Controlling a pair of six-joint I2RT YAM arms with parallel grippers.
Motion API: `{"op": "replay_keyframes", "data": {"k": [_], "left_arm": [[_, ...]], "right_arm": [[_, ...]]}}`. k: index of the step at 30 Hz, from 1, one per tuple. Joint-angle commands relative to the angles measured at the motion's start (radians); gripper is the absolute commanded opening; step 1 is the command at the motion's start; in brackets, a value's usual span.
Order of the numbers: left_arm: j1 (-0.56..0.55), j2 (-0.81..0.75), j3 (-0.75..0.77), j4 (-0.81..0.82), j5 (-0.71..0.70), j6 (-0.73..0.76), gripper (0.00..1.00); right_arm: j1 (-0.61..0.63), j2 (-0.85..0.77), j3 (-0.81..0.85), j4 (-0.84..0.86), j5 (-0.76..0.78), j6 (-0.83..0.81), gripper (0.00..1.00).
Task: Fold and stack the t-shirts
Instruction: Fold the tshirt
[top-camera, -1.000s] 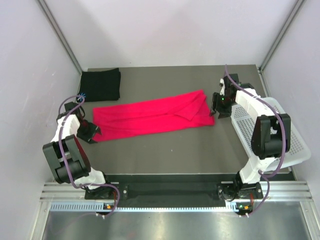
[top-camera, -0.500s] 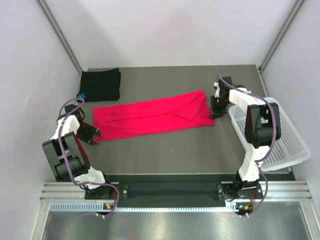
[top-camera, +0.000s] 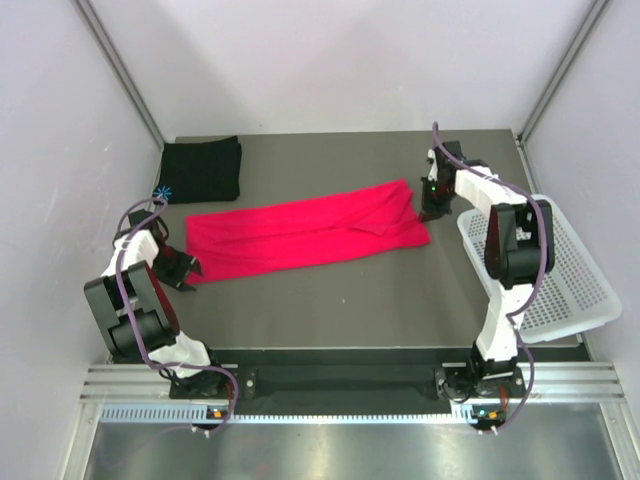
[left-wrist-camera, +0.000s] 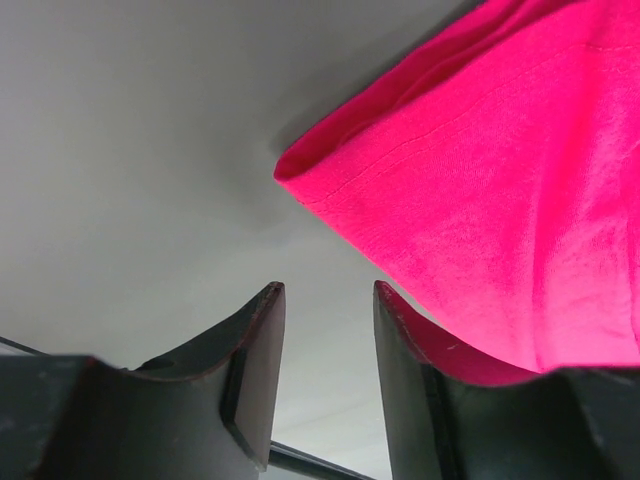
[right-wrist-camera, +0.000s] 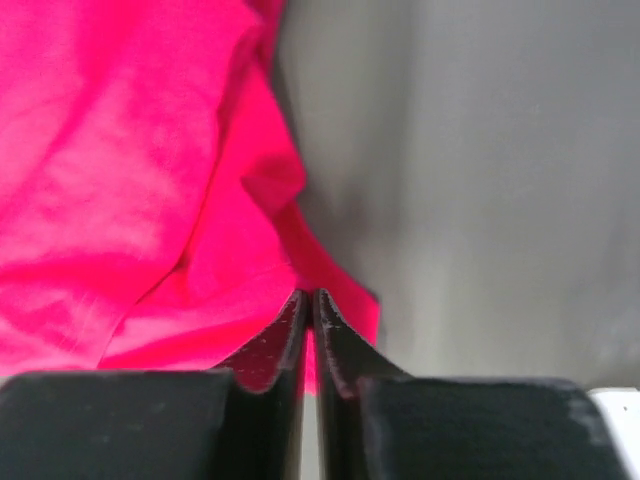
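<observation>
White perforated basket (top-camera: 575, 280) over at three o'clock, sitting askew across the right edge of the grey table (top-camera: 330, 300). Pale walls stand at nine, twelve and three; a metal rail (top-camera: 350, 383) runs along six.

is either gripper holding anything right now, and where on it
The right gripper is shut on the red-pink shirt, pinching the edge of its right end. The left gripper is open by the shirt's other corner, holding nothing.
</observation>
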Motion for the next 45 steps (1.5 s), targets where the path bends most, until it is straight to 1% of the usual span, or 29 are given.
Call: {"op": "replay_keyframes", "data": {"k": [1,4,5,6,8,9,11,12,14,16,19,24,25,26,28,29,32,35,36,38,40,41,42,44,45], "left_arm": [[0.011,0.003,0.022,0.025,0.001,-0.015,0.46],[0.014,0.003,0.026,0.029,0.000,-0.015,0.48],[0.016,0.005,0.027,0.030,-0.003,-0.012,0.48],[0.016,0.011,0.029,0.030,0.000,-0.013,0.49],[0.020,0.019,0.033,0.035,0.008,-0.010,0.49],[0.020,0.028,0.036,0.038,0.009,-0.010,0.49],[0.022,0.032,0.036,0.050,0.011,-0.010,0.49],[0.025,0.042,0.038,0.058,0.015,-0.009,0.49],[0.025,0.052,0.041,0.073,0.014,-0.010,0.50],[0.026,0.078,0.052,0.084,0.008,-0.012,0.50],[0.029,0.118,0.068,0.085,-0.008,-0.017,0.50],[0.032,0.155,0.076,0.090,-0.037,-0.013,0.45],[0.031,0.157,0.073,0.090,-0.038,-0.013,0.43],[0.034,0.155,0.070,0.091,-0.040,-0.010,0.37],[0.037,0.154,0.064,0.093,-0.049,-0.009,0.34],[0.039,0.155,0.059,0.096,-0.046,-0.009,0.25],[0.045,0.164,0.059,0.099,-0.045,0.002,0.14],[0.049,0.175,0.071,0.094,-0.045,0.013,0.10],[0.049,0.177,0.075,0.087,-0.045,0.017,0.05],[0.051,0.181,0.076,0.085,-0.045,0.023,0.00],[0.052,0.178,0.073,0.081,-0.051,0.028,0.00],[0.054,0.177,0.069,0.078,-0.054,0.030,0.00],[0.055,0.177,0.064,0.073,-0.058,0.030,0.00],[0.065,0.164,0.049,0.068,-0.063,0.031,0.00],[0.068,0.160,0.042,0.067,-0.063,0.030,0.00]], "right_arm": [[0.006,0.036,0.045,-0.019,0.049,-0.001,0.10],[0.009,-0.010,0.051,-0.045,0.099,-0.018,0.24],[0.010,-0.026,0.058,-0.074,0.127,-0.027,0.27],[0.012,-0.038,0.061,-0.089,0.139,-0.032,0.36],[0.020,-0.090,0.062,-0.128,0.165,-0.041,0.42],[0.021,-0.108,0.055,-0.135,0.167,-0.041,0.48],[0.029,-0.168,0.021,-0.138,0.149,-0.038,0.51],[0.032,-0.199,-0.016,-0.137,0.114,-0.035,0.53],[0.037,-0.222,-0.060,-0.131,0.049,-0.015,0.54],[0.044,-0.256,-0.141,-0.083,0.026,-0.004,0.54],[0.046,-0.265,-0.215,-0.037,-0.017,0.026,0.55],[0.049,-0.253,-0.254,-0.010,-0.014,0.052,0.55],[0.047,-0.241,-0.249,-0.013,-0.006,0.062,0.55],[0.047,-0.236,-0.249,-0.007,-0.005,0.069,0.55],[0.047,-0.225,-0.254,0.003,0.018,0.091,0.55],[0.049,-0.222,-0.255,0.019,0.026,0.097,0.55],[0.047,-0.199,-0.251,0.039,0.030,0.100,0.54],[0.047,-0.164,-0.240,0.041,0.053,0.089,0.52],[0.047,-0.152,-0.238,0.041,0.073,0.079,0.50],[0.047,-0.144,-0.240,0.041,0.095,0.069,0.48],[0.049,-0.135,-0.244,0.044,0.101,0.054,0.40],[0.047,-0.132,-0.246,0.046,0.103,0.049,0.24],[0.047,-0.127,-0.254,0.050,0.101,0.049,0.17],[0.047,-0.127,-0.258,0.052,0.101,0.046,0.08],[0.049,-0.130,-0.269,0.047,0.107,0.046,0.02]]}}
